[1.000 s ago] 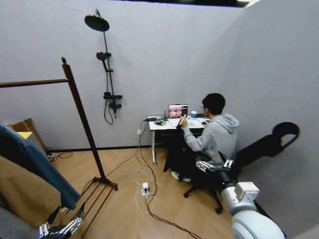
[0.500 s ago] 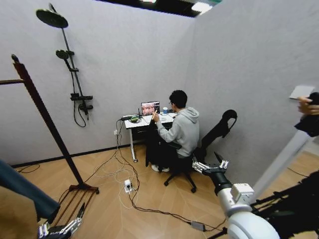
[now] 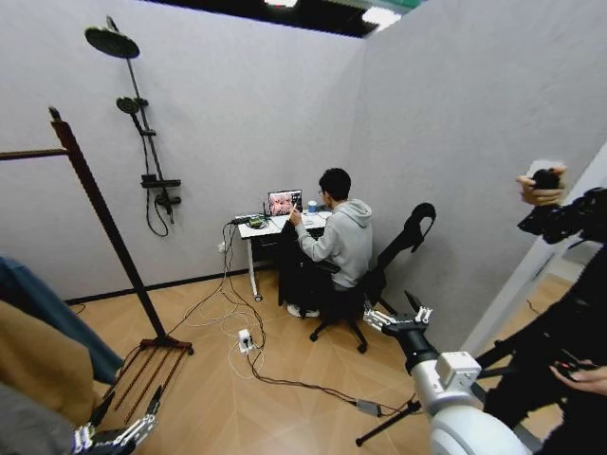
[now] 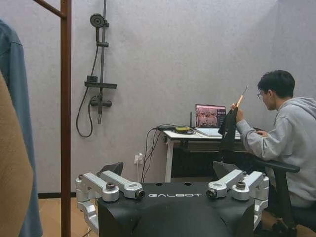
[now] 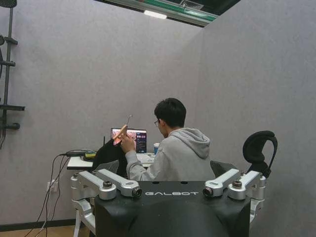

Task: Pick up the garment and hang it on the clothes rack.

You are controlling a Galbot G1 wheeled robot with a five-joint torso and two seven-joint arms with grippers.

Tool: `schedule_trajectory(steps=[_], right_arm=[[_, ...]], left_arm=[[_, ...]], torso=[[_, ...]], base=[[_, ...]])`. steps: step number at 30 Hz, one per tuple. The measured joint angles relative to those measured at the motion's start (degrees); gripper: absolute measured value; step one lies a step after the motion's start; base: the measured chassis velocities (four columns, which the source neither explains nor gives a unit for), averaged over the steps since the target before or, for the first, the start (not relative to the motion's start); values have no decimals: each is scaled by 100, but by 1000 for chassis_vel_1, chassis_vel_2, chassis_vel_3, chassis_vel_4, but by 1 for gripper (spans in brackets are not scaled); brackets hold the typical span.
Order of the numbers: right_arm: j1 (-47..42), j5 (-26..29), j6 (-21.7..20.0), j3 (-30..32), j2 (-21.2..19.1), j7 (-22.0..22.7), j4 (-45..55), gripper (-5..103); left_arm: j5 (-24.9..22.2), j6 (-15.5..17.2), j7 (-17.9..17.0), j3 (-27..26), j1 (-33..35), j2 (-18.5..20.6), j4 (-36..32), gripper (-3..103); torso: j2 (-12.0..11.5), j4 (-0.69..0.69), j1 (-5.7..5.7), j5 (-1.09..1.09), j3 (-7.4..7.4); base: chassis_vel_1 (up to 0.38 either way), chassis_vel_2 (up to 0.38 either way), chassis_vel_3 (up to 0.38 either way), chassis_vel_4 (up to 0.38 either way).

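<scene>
The clothes rack (image 3: 104, 223) stands at the left, one dark wooden post leaning up from a slatted base, its top bar (image 3: 28, 154) running off the left edge. Blue-green fabric of the garment (image 3: 43, 303) hangs at the left edge beside the post, its top out of frame. In the left wrist view the garment (image 4: 22, 98) hangs close beside the rack post (image 4: 65, 118). My left gripper (image 3: 116, 432) is low at the bottom left, open and empty, just right of the hanging clothes. My right gripper (image 3: 396, 319) is held out at mid-right, open and empty.
A tan coat (image 3: 28, 365) and grey fabric (image 3: 17, 427) hang in front of the garment. A person (image 3: 346, 242) sits at a desk (image 3: 270, 226) ahead. Cables and a power strip (image 3: 245, 341) lie on the floor. A tripod leg (image 3: 389, 425) and a standing person (image 3: 569, 332) are at the right.
The whole picture swung right, then back a little left, so the camera turned. Both grippers hold their places in the picture. More of the hanging clothes shows at the left than half a second ago.
</scene>
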Motion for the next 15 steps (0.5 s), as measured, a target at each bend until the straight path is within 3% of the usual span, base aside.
schedule_trajectory(steps=[15], right_arm=[[18, -17, 0, -83, -66, 0, 1, 100]], left_arm=[[0, 0, 0, 0, 0, 0, 0, 100]], torso=[[1, 1, -1, -4, 0]], base=[[239, -146, -150, 241]])
